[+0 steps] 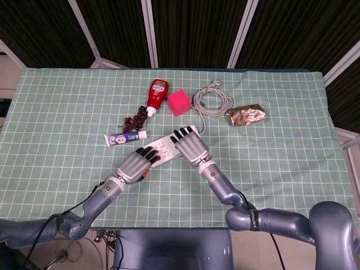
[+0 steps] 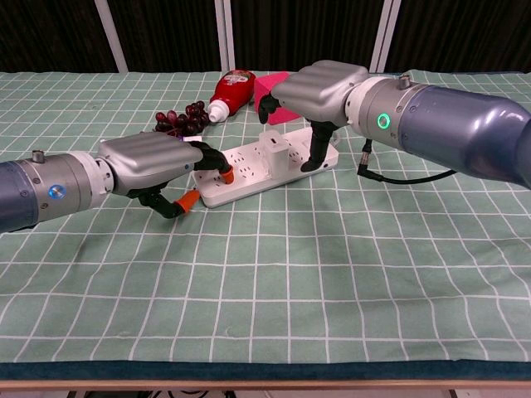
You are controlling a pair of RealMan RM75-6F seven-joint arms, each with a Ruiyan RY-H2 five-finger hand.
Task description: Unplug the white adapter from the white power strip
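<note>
Your left hand (image 2: 153,162) lies flat, fingers pressing the near-left end of the white power strip (image 2: 249,172), gripping nothing. White adapter (image 2: 275,149) sits plugged in mid-strip on the desk (image 2: 332,274). Right hand (image 2: 319,91) hovers just above it w/ fingers apart, holding nothing.

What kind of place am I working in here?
Probably a lab or test bench: a table under a green grid cloth, dark curtain panels behind it, and unrelated props such as a ketchup bottle and pink cube beside the power strip.
</note>
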